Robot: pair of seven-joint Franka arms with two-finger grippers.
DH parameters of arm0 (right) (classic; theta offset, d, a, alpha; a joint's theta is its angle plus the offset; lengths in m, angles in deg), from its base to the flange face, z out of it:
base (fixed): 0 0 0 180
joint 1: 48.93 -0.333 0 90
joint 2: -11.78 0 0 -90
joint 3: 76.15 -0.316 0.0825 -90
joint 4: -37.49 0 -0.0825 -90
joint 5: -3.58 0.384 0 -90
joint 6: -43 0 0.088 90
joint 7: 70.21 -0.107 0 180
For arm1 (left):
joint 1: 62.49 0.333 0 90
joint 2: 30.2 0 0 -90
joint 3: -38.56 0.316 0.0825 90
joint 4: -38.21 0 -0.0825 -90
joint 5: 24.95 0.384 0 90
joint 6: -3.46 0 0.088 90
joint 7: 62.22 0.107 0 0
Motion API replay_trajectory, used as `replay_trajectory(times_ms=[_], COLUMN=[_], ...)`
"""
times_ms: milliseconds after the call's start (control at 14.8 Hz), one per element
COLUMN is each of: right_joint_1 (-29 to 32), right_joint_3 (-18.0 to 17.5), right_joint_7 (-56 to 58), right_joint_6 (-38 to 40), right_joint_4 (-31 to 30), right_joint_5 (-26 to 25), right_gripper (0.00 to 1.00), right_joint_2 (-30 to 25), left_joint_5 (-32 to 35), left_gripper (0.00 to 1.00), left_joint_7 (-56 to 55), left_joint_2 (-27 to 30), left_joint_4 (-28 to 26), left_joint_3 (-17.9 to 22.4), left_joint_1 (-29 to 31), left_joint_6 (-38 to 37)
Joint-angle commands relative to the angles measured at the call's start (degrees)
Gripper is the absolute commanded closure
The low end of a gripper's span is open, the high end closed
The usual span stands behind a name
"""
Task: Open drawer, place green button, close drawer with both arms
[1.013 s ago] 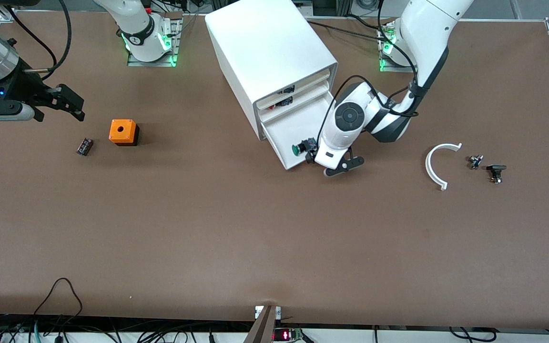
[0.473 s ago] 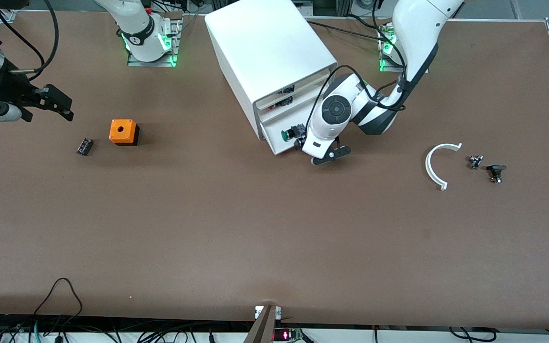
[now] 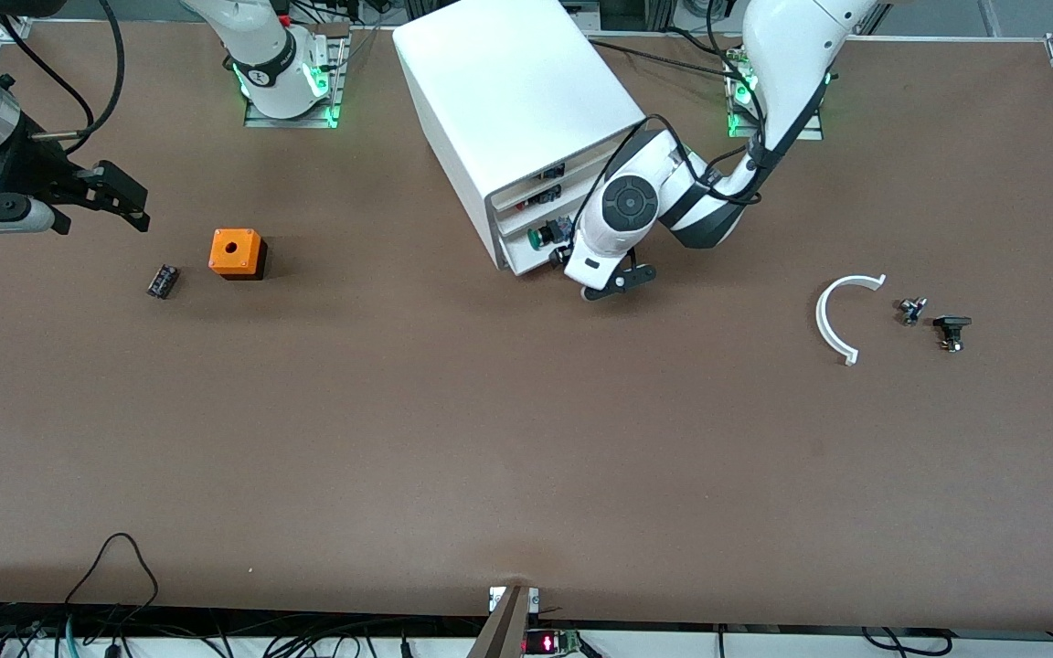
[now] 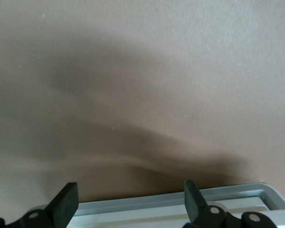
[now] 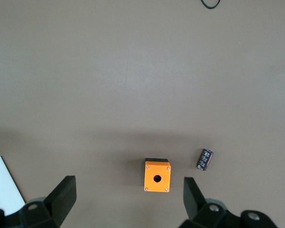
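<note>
1. The wide shallow white plastic drawer [image 3: 526,254] stood only slightly out of the white box cabinet [image 3: 513,100].
2. The small green-capped push button [image 3: 542,238] lay inside it, just beside the left gripper [image 3: 592,279], whose fingers [image 4: 66,203] were spread against the drawer front.
3. The right gripper [image 3: 115,196], fingers apart, waited above the table.

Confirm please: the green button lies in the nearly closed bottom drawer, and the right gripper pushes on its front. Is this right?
One thing is wrong: the left gripper is at the drawer, not the right gripper, which hangs open near the orange cube, per the front view. The button does lie inside.
</note>
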Motion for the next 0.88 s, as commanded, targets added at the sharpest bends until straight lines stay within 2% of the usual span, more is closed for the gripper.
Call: replay_trajectory(times_ms=[0, 810], right_joint_1=[0.9, 1.1], right_joint_3=[-0.5, -0.3], right_joint_7=[0.4, -3.6], right_joint_6=[0.4, 0.6], right_joint_4=[1.4, 1.8], right_joint_5=[-0.2, -0.1], right_gripper=[0.0, 0.0], right_joint_2=[0.7, 1.2], left_joint_5=[-4.0, -5.9], left_gripper=[0.01, 0.01], left_joint_7=[0.0, -1.0], left_joint_2=[-0.4, -0.5], left_joint_4=[0.1, -0.4], left_joint_3=[-1.5, -3.5], left_joint_1=[0.2, -0.3], left_joint_6=[-1.3, -3.9])
